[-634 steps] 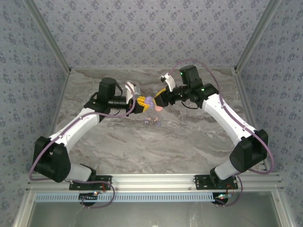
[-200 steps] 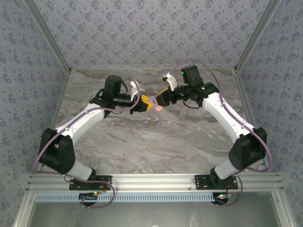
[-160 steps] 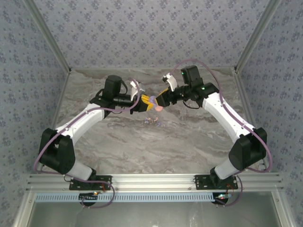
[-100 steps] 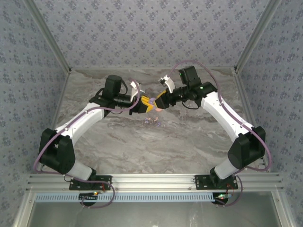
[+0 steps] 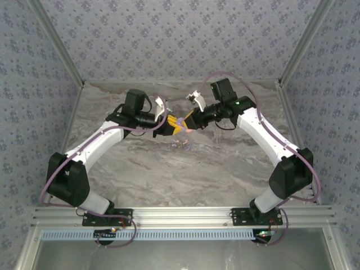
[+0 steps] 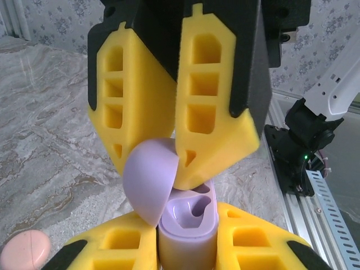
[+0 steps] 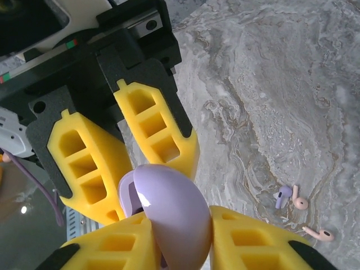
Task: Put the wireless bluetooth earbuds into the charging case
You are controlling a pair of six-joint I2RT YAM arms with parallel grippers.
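Wireless bluetooth earbuds (image 7: 281,195) are lying loose on the table (image 5: 225,169), at 6 o'clock of the raised charging case (image 6: 188,222), so none is going in yet. Only the opening is getting done: left fingers (image 6: 253,236) are clamping the case body while right fingers (image 7: 253,239) are pinching its lid (image 6: 149,180) ajar. Compared with three seconds earlier, the right arm has barely moved, and the earbuds are sitting where they were.

The overhead camera hangs high on the near side of the lilac rounded plastic charging case (image 6: 188,222), looking down and forward, so the case is small and distant. My two wrist cameras sit very close on opposite sides of it, facing each other. All three share the case and grey marbled tabletop (image 5: 225,169) below it.
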